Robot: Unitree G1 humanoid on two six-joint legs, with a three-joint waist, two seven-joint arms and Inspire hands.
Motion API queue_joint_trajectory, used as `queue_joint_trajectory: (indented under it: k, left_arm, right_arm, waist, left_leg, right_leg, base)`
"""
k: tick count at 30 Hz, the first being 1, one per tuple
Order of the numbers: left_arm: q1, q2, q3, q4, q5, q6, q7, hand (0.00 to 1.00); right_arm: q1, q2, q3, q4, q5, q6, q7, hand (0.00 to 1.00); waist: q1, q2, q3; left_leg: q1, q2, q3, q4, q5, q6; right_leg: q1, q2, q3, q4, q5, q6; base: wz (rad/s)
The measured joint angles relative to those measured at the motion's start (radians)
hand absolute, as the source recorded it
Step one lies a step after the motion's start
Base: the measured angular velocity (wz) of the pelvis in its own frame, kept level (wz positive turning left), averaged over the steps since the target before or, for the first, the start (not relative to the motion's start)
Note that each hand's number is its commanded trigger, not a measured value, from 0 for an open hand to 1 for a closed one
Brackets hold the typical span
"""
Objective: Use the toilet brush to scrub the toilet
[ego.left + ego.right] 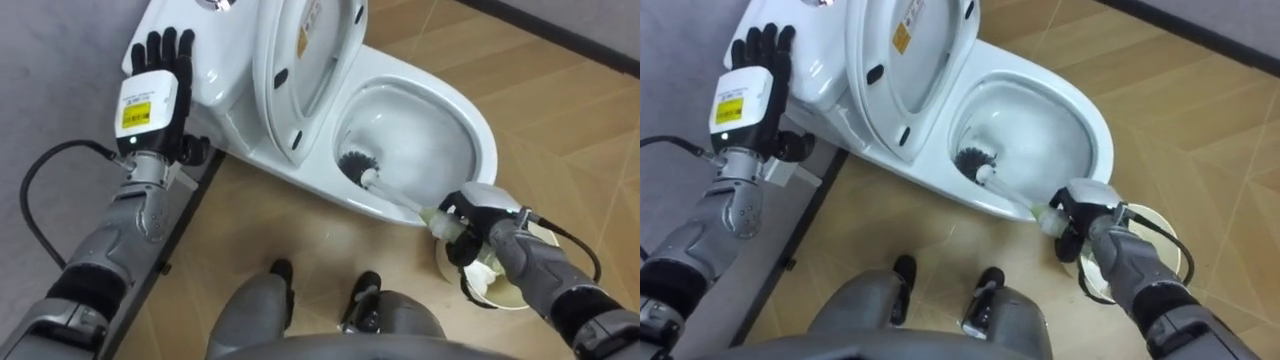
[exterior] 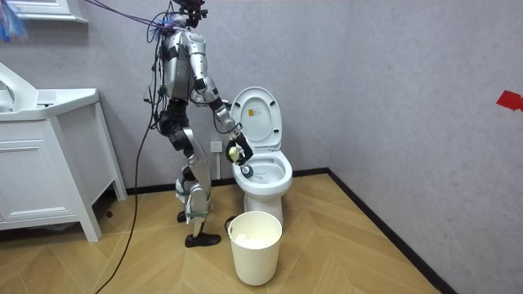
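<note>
Left eye view: seemingly mid-scrub, with right hand (image 1: 478, 216) clamped round brush (image 1: 388, 191) at four o'clock, bristles inside toilet bowl (image 1: 482, 122) at its eight o'clock wall, left hand (image 1: 158, 75) straight-fingered by tank (image 1: 215, 75) at ten o'clock, remaining bowl probably yet to scrub.

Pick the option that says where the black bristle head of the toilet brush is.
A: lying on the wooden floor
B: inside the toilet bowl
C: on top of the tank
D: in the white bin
B: the toilet brush has its black head down inside the toilet bowl. Its white handle runs out over the rim to the right robot hand, which is curled round it.
</note>
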Motion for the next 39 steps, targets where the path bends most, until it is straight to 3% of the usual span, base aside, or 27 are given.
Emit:
queue_joint_trajectory:
  k: [12,19,20,24,30,33,35,39]
  left_arm:
    - [0.0,-0.005,0.001,0.0,0.0,0.019,0.001,0.0]
    - [-0.027,-0.005,-0.009,-0.02,-0.001,0.004,0.035,0.0]
    - [-0.04,-0.007,-0.01,-0.019,0.0,0.001,0.046,0.0]
    - [-0.09,-0.009,-0.035,-0.007,-0.006,0.0,0.056,0.0]
    - [-0.146,-0.011,-0.061,-0.027,-0.013,0.002,0.056,0.0]
    - [-0.164,-0.01,-0.068,-0.043,-0.022,-0.006,0.061,0.0]
    - [-0.179,-0.008,-0.069,-0.047,-0.022,-0.024,0.069,0.0]
    - [-0.178,0.007,-0.074,-0.052,-0.023,-0.043,0.103,0.0]
  right_arm:
    - [0.006,0.003,-0.023,0.109,0.006,-0.002,-0.016,1.0]
    - [-0.061,0.005,-0.023,0.187,0.073,-0.019,-0.032,1.0]
    - [-0.097,0.007,-0.023,0.217,0.082,-0.019,-0.029,1.0]
    - [-0.221,-0.001,-0.021,0.297,0.132,-0.017,-0.014,1.0]
    - [-0.378,-0.01,-0.022,0.306,0.257,-0.009,-0.014,1.0]
    - [-0.432,-0.011,-0.022,0.306,0.28,0.009,-0.023,1.0]
    - [-0.438,-0.022,-0.023,0.303,0.279,0.015,-0.022,1.0]
    - [-0.455,-0.033,-0.023,0.302,0.283,0.021,-0.022,1.0]
  waist:
    - [-0.017,-0.002,0.0038]
    - [-0.015,0.007,0.0244]
    - [-0.014,0.008,0.0326]
    - [0.005,0.022,0.0443]
    - [0.015,0.027,0.0513]
    - [0.028,0.016,0.0579]
    - [0.039,-0.005,0.0684]
    - [0.049,-0.017,0.0735]
  left_leg:
    - [0.008,0.0,-0.005,-0.001,0.0,0.0]
    - [-0.051,-0.006,-0.021,0.041,-0.001,0.001]
    - [-0.075,-0.006,-0.021,0.058,-0.002,0.001]
    - [-0.135,-0.017,-0.029,0.1,-0.002,0.002]
    - [-0.231,-0.038,-0.045,0.159,-0.001,0.002]
    - [-0.257,-0.043,-0.045,0.175,0.0,0.003]
    - [-0.266,-0.048,-0.045,0.176,0.0,0.002]
    - [-0.276,-0.048,-0.044,0.176,0.001,0.002]
  right_leg:
    - [0.013,0.0,-0.002,-0.001,-0.003,0.002]
    - [-0.032,-0.012,-0.027,0.028,-0.006,-0.002]
    - [-0.055,-0.016,-0.027,0.048,-0.007,-0.004]
    - [-0.118,-0.033,-0.026,0.103,-0.012,-0.008]
    - [-0.209,-0.06,-0.029,0.18,-0.028,-0.014]
    - [-0.237,-0.069,-0.028,0.204,-0.037,-0.015]
    - [-0.251,-0.078,-0.028,0.214,-0.046,-0.017]
    - [-0.266,-0.075,-0.022,0.218,-0.045,-0.018]
  base:
    - [0.01]
    - [0.08]
    - [0.14]
    - [0.05]
    - [0.11]
    - [0.05]
    - [0.07]
    - [-0.04]
